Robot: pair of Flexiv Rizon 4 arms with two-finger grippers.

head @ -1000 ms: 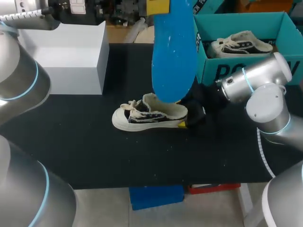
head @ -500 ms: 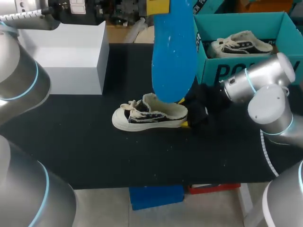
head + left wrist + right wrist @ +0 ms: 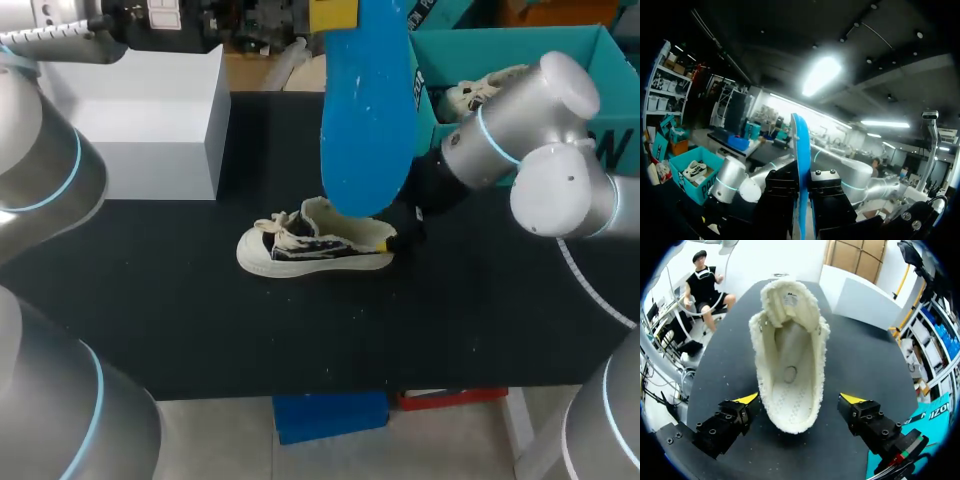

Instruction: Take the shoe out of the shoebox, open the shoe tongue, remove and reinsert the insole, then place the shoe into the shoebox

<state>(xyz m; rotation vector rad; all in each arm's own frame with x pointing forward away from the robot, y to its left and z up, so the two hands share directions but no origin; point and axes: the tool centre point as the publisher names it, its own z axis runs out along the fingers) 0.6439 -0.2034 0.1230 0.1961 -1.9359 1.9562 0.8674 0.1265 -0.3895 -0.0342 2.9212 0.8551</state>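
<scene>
First, clamp the released right fingers (image 3: 735, 420) on the cream fleece-lined shoe (image 3: 790, 355) at its heel; then lower the blue foam insole (image 3: 367, 110), clenched in the left fingers (image 3: 832, 200), inside.

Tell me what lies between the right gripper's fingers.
The white shoe: its heel end sits between the right gripper's open fingers, seen in the right wrist view.

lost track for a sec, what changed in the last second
The right arm swung up across the shoebox, lifting and tilting the open right gripper at the heel of the shoe, without touching. Nothing was grasped or released. The shoe stayed put; the left gripper kept holding the blue insole upright above it.
</scene>
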